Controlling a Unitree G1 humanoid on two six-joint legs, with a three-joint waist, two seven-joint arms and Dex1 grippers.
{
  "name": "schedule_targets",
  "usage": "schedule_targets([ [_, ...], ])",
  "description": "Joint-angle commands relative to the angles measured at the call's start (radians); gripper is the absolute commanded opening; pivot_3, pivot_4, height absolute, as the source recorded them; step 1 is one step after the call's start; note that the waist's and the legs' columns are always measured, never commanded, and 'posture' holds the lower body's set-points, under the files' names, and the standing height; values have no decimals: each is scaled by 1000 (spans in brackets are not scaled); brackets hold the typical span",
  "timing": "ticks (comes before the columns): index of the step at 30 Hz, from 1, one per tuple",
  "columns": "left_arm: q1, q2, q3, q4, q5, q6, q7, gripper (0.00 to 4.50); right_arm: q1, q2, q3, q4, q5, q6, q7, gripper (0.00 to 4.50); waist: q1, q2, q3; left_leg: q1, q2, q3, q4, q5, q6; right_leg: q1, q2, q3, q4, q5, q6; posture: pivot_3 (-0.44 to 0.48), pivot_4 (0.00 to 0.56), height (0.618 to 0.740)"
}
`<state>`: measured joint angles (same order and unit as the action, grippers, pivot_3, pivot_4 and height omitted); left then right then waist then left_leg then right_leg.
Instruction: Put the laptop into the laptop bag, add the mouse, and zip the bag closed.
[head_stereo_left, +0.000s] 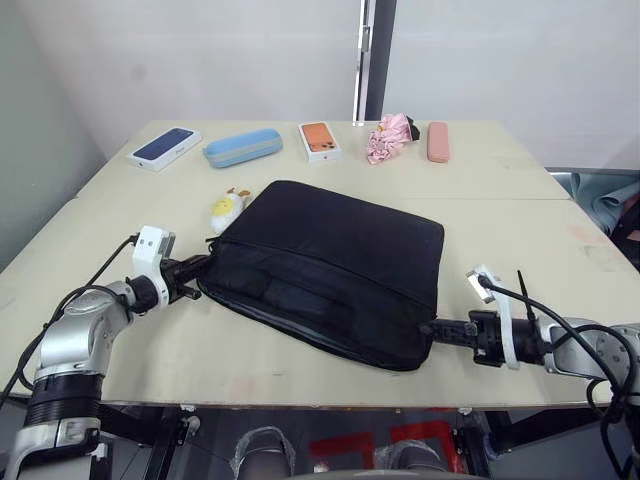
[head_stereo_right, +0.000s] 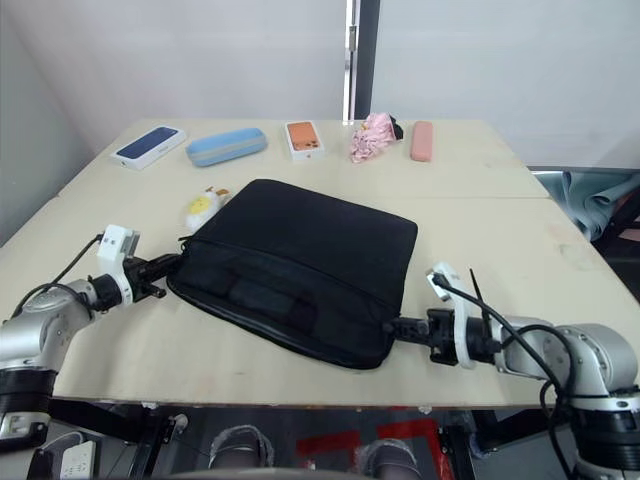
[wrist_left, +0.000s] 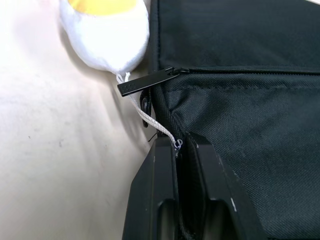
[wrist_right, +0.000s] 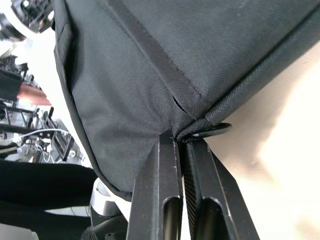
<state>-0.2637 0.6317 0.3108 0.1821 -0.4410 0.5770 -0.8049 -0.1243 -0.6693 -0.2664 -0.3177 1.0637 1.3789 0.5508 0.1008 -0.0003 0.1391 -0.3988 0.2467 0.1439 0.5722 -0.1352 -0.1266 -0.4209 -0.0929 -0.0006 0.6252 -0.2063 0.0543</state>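
The black laptop bag (head_stereo_left: 330, 265) lies flat and slanted in the middle of the table, its zip edge toward me. My left gripper (head_stereo_left: 203, 268) is shut on the bag's left corner. In the left wrist view the fingertips (wrist_left: 197, 145) pinch the zip edge where the cord of the white-yellow egg charm (wrist_left: 107, 30) ends, just below the black zip pull (wrist_left: 147, 81). My right gripper (head_stereo_left: 428, 328) is shut on the bag's near right corner (wrist_right: 200, 117), beside a small loop. The laptop and the mouse are out of view.
Along the far side of the table (head_stereo_left: 520, 240) lie a dark-blue phone box (head_stereo_left: 165, 147), a light-blue oval case (head_stereo_left: 243, 147), an orange phone box (head_stereo_left: 320, 141), a pink cloth (head_stereo_left: 390, 137) and a pink case (head_stereo_left: 438, 141).
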Motion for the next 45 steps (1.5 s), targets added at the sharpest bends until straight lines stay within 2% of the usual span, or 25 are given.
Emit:
schedule_targets([
  [1,50,14,0,-82,-40,32,-30,0,-48,-35,20,37,-69,-84,27,43,-2,0,0,0,0,0,0,0,0,0,0,0,0,0,0,0,150,740],
  [9,268,30,11,-325,-114,93,-53,0,-177,-47,78,201,-186,-184,100,43,-8,1,-1,1,0,1,0,0,0,0,0,1,0,0,0,0,150,740],
  [13,365,30,48,-374,-148,102,-54,0,-194,-45,124,218,-225,-207,147,43,-8,1,-1,1,0,1,-1,0,0,0,0,0,-1,0,0,0,150,740],
  [17,408,39,53,-388,-153,91,-53,0,-174,-54,134,192,-224,-201,184,43,-9,2,-2,1,1,1,-3,0,0,0,1,1,-2,0,0,0,150,740],
  [28,392,49,28,-325,-118,22,-53,0,-170,-50,137,211,-261,-228,193,43,-9,2,-5,4,1,2,-3,0,0,1,1,1,-2,0,0,0,150,740],
  [36,332,54,8,-255,-95,-22,-64,0,-179,-24,124,211,-269,-229,180,43,-9,3,-5,14,1,4,-3,0,0,8,1,4,0,0,0,0,150,740],
  [44,338,61,15,-242,-80,-58,-80,0,-176,-22,133,211,-294,-265,196,43,-9,3,-5,14,0,4,-3,0,0,8,1,4,0,0,0,0,150,740],
  [45,337,60,19,-237,-78,-67,-79,434,-179,-21,133,217,-302,-276,197,352,-9,3,-5,14,0,4,-3,0,0,8,1,4,0,0,0,0,150,740],
])
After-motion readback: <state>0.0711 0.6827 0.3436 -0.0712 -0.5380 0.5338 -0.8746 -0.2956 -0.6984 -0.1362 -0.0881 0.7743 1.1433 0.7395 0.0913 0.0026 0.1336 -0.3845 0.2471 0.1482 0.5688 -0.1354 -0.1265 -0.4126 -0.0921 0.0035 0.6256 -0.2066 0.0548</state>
